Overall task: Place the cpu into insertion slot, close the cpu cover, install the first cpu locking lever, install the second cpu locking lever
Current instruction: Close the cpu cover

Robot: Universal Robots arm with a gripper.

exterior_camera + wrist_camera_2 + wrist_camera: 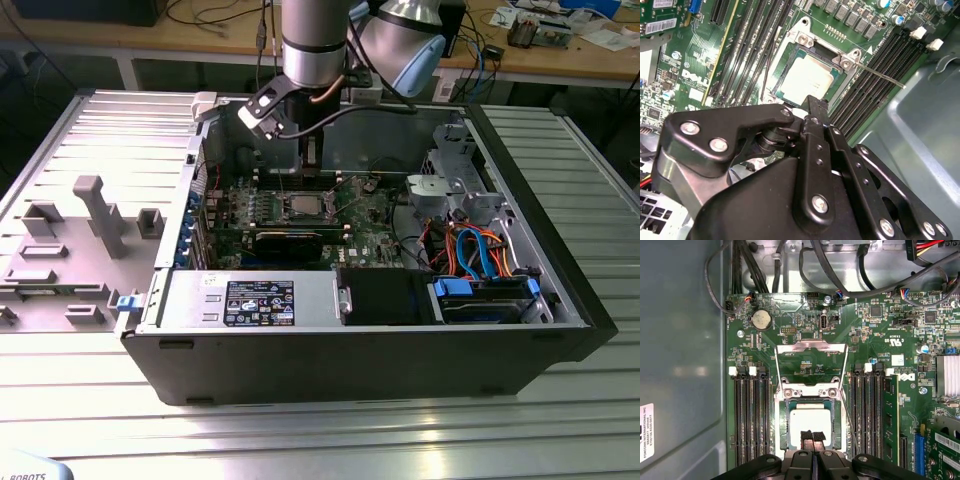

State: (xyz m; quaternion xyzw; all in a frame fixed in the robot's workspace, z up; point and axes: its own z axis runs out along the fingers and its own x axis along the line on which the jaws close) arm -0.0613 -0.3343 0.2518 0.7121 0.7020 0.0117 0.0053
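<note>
Your claw [812,436] is hovering with its tips pressed together, pinching nothing, right over the cpu [807,417] — that's sitting in the slot [784,425], cover [811,345] standing open for access.

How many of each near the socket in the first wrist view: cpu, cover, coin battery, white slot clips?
cpu: 1
cover: 1
coin battery: 1
white slot clips: 4
Total: 7
</note>
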